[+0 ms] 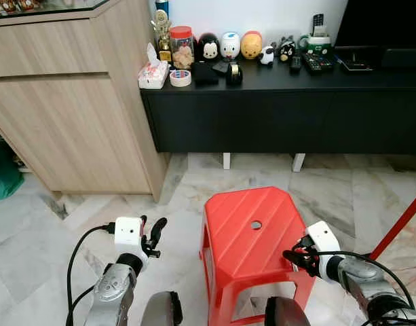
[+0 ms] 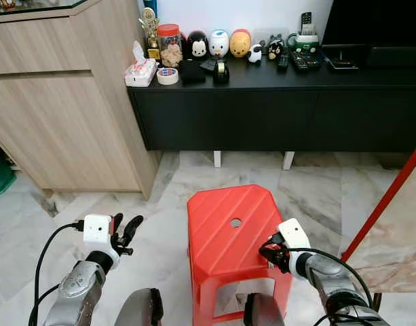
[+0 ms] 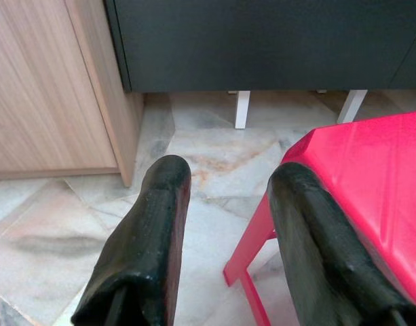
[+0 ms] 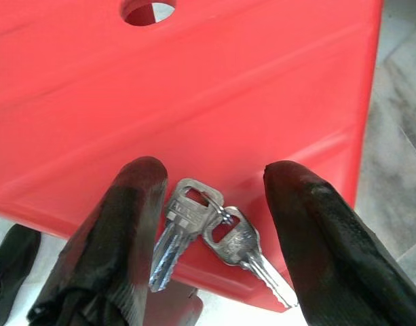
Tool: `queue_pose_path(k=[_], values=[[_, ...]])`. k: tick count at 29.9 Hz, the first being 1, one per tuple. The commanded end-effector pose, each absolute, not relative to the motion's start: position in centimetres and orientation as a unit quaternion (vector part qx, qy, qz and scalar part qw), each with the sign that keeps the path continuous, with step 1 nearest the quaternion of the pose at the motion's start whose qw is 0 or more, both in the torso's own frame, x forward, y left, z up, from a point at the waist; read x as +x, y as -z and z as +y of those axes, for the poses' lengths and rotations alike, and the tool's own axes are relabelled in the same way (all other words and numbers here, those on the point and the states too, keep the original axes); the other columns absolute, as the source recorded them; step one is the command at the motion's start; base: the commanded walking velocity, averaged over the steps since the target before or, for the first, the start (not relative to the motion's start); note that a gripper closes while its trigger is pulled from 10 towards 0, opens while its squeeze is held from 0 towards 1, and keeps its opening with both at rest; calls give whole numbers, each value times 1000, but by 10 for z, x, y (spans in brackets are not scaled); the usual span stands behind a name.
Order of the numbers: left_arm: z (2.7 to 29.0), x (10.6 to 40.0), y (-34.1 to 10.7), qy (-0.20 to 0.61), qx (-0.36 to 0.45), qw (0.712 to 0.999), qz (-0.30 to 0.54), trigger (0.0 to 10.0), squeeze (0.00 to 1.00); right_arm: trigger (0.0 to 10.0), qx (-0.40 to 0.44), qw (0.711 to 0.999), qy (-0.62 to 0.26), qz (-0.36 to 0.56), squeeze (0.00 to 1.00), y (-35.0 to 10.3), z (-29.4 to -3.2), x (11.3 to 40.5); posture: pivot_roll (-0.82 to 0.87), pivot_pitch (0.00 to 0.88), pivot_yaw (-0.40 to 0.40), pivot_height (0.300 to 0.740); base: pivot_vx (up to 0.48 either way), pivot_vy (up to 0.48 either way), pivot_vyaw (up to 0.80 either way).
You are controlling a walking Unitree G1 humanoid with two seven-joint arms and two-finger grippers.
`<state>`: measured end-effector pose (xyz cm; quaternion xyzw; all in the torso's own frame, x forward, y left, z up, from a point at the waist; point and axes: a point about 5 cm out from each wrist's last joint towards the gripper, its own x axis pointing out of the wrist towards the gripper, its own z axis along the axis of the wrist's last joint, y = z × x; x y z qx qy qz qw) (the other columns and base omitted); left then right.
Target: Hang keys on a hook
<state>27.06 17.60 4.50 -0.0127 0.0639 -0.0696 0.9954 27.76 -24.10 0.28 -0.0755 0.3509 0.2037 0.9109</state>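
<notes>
Step in hand looks like the pickup: keys not yet gripped, nothing hung.

Right hand sits over the near right edge of the red stool, fingers apart, straddling the keys. Keys lie on the stool top at its near edge, between the two fingers; one key seems just beside or touching one finger, contact can't be confirmed. From the head camera the right hand is at about 4 o'clock of the stool's centre hole.

Left hand hovers over the marble floor at 9 o'clock of the stool, fingers apart, empty, idle.

Counts, near to far:
- 2 hands
- 2 keys on 1 ring
- 1 stool, 1 hole in its top
- 1 wooden cabinet at 10 o'clock
- 1 black table at 12 o'clock, carrying 1 tissue pack, 1 tape roll, 1 jar, 3 round plush heads, plus small figures and remotes too small to count reliably
- 0 hooks seen in any view

Next move, as a judgement: lower slightly, close on the key bows or ring. Keys are thin and flat on slick plastic at the edge, so a sloppy close could push them off. After that the robot must turn or walk to find a hook.
</notes>
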Motion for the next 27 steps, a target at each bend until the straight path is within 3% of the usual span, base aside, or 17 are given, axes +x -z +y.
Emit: queue_pose_path(k=[1, 20, 21, 22, 25, 27], values=[[177, 270, -43, 74, -4, 995, 72, 10000, 0, 10000, -68, 912, -196, 354, 0, -2, -243, 276, 7, 16, 53, 586, 0, 0, 0], [178, 269, -42, 76, 0, 994, 76, 10000, 0, 9961, -64, 913, -177, 361, 0, 1, -244, 275, 10, 19, 59, 586, 0, 0, 0], [178, 270, -42, 76, 1, 994, 76, 10000, 0, 4980, -64, 912, -178, 363, 0, 2, -244, 274, 8, 19, 59, 586, 0, 0, 0], [178, 270, -42, 76, 1, 994, 76, 10000, 0, 4745, -65, 911, -180, 365, 0, 2, -243, 274, 8, 19, 59, 586, 0, 0, 0], [178, 270, -42, 76, 2, 994, 76, 10000, 0, 2196, -62, 909, -188, 367, 0, 5, -238, 273, 11, 20, 60, 586, 0, 0, 0], [178, 270, -42, 76, 2, 994, 77, 10000, 0, 2196, -61, 909, -189, 367, 0, 5, -237, 273, 11, 20, 61, 586, 0, 0, 0]])
